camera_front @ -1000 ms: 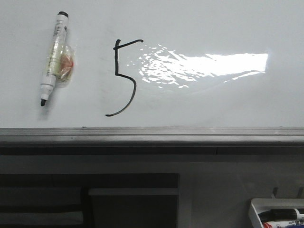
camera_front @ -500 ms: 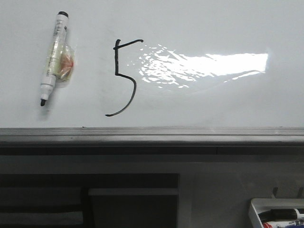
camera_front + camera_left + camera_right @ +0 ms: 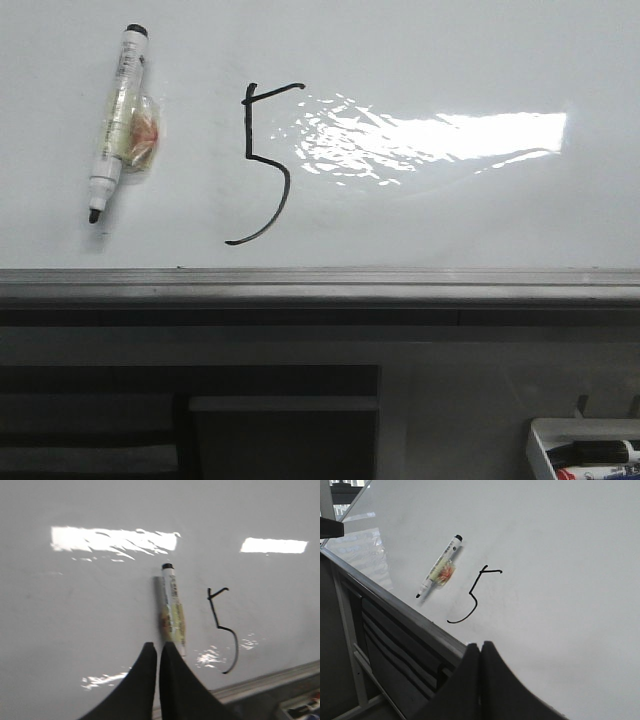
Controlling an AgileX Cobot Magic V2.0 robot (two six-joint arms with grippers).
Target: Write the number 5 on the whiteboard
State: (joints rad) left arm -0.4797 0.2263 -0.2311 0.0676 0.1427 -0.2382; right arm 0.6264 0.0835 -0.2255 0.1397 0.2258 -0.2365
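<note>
A black hand-drawn number 5 [image 3: 262, 165] stands on the whiteboard [image 3: 450, 220], left of a bright glare patch. It also shows in the left wrist view [image 3: 223, 630] and the right wrist view [image 3: 472, 597]. A white marker [image 3: 122, 120] with a black tip lies stuck on the board left of the digit, tip down; it also shows in the left wrist view [image 3: 173, 610] and the right wrist view [image 3: 439, 568]. My left gripper [image 3: 158, 647] is shut and empty, just below the marker in its view. My right gripper [image 3: 480, 647] is shut and empty, away from the digit. Neither gripper shows in the front view.
A grey metal rail [image 3: 320, 285] runs along the board's lower edge. A small white tray [image 3: 585, 448] with markers sits at the lower right. Dark shelving [image 3: 190, 420] lies below the rail.
The marker and the digit have shifted a few pixels to the right in the front view. Nothing else differs.
</note>
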